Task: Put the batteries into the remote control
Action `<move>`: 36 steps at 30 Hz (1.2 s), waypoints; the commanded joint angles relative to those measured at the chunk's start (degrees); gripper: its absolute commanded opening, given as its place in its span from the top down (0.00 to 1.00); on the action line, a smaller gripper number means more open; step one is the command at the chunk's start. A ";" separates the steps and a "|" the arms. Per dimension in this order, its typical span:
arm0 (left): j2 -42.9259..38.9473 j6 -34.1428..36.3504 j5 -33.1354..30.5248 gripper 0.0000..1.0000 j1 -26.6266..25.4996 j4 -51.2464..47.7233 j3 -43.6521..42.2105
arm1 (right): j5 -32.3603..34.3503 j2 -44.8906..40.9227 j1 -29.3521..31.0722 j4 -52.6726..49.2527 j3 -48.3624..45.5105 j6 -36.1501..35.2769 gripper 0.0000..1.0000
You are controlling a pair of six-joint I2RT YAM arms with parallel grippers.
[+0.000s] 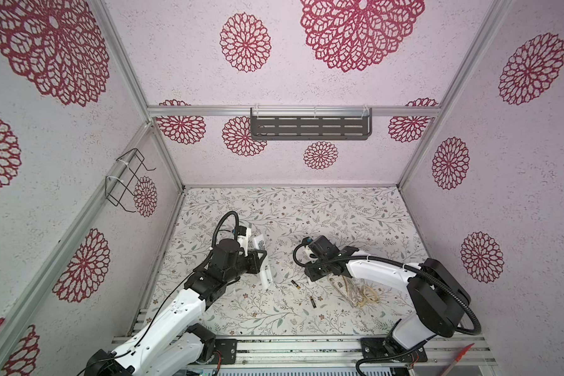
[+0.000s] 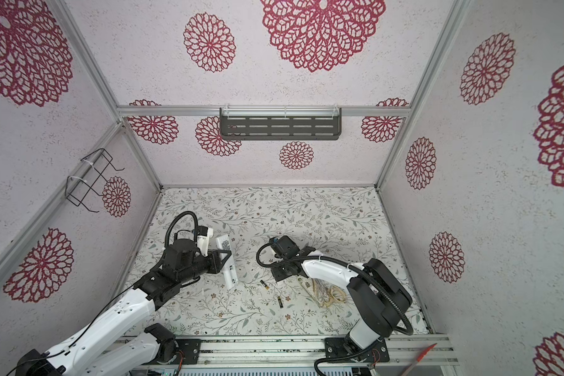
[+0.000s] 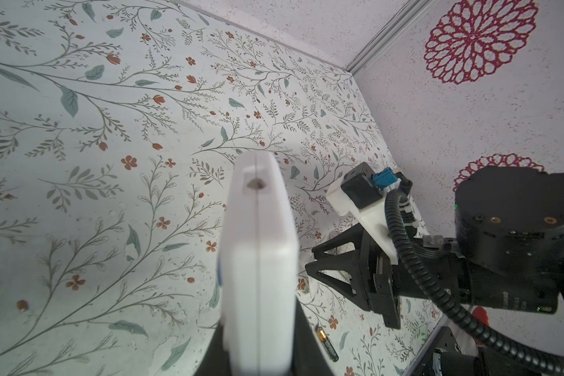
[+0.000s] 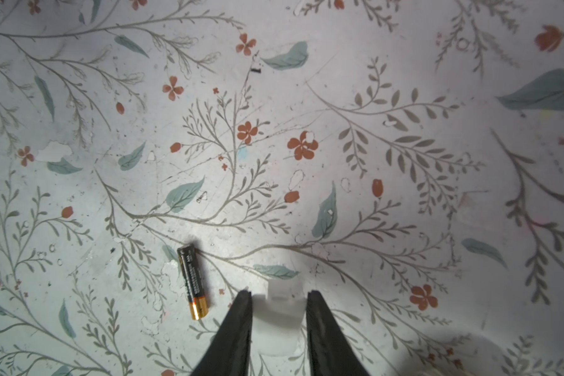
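Tabletop [image 1: 339,208] off-white, printed with grey-green leafy sprigs and small rust-red flowers; walls [image 1: 306,81] pale speckled pinkish-white with big crimson lace rosettes; frame [image 1: 293,111] silver. Remote [image 1: 265,277] white, blue sliver at one edge in the left wrist view; batteries [image 1: 296,285], [image 1: 312,302] black with a gold band at one end; plastic piece [image 4: 279,312] white; pouch [image 1: 355,293] beige with pale cords. Arms [image 1: 183,306] white shells, black joints and black ribbed hoses; shelf [image 1: 310,127] dark grey; wire rack [image 1: 124,179] black.
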 commanded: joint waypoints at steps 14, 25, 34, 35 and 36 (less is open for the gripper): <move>-1.68 1.24 -0.68 1.00 0.48 0.20 -0.42 | 1.30 1.95 -1.11 -0.72 2.11 0.05 0.60; -1.18 -0.13 2.00 1.00 0.56 0.41 -0.42 | 2.91 -5.88 -0.78 -5.18 4.42 -0.31 0.45; -3.05 -4.56 4.44 1.00 1.08 2.87 -3.46 | 4.23 -8.21 3.28 -7.00 4.02 -0.50 0.36; -3.28 -5.50 4.86 1.00 1.28 3.81 -4.33 | 4.05 -7.39 4.10 -7.15 4.50 -0.62 0.36; -3.52 -6.17 5.08 1.00 1.35 4.56 -4.89 | 3.72 -6.53 4.73 -7.23 4.94 -0.92 0.36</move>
